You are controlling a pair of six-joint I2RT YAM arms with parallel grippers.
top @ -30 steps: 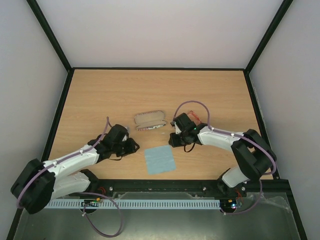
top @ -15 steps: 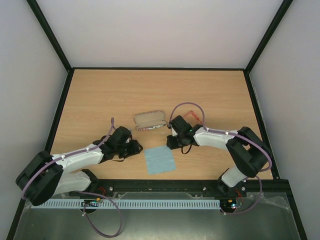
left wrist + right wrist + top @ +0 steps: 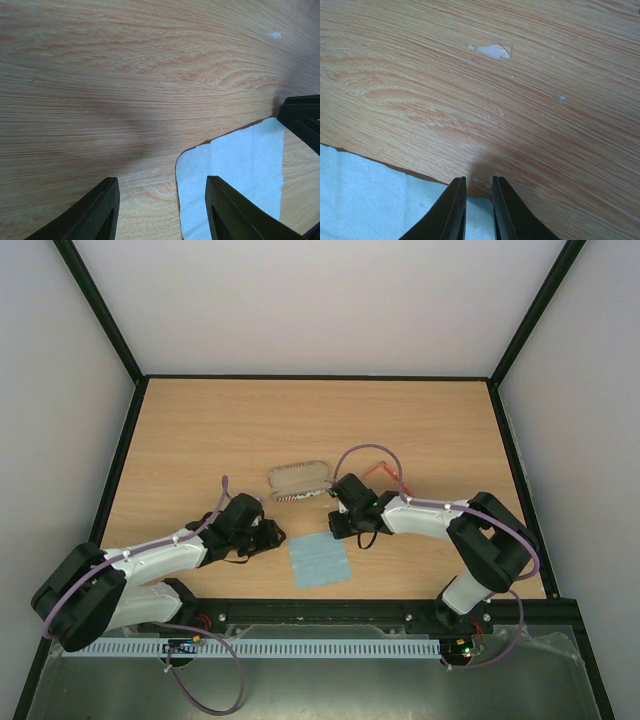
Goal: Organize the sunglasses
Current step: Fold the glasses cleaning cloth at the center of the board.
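The red-orange sunglasses lie on the table behind the right arm and are partly hidden by it. To their left lies the flag-print case. The light blue cloth lies flat near the front edge. My left gripper stands wide open at the cloth's left corner, and nothing is between its fingers. My right gripper is low over the cloth's far right corner. Its fingers are only a narrow gap apart, with cloth edge showing beneath them.
A black frame rail runs along the near edge of the wooden table, and white walls close in the other sides. A chipped white mark shows on the wood ahead of the right gripper.
My right gripper has slid left, away from the sunglasses, to the cloth's far corner. My left gripper shifted slightly right toward the cloth, then held still.
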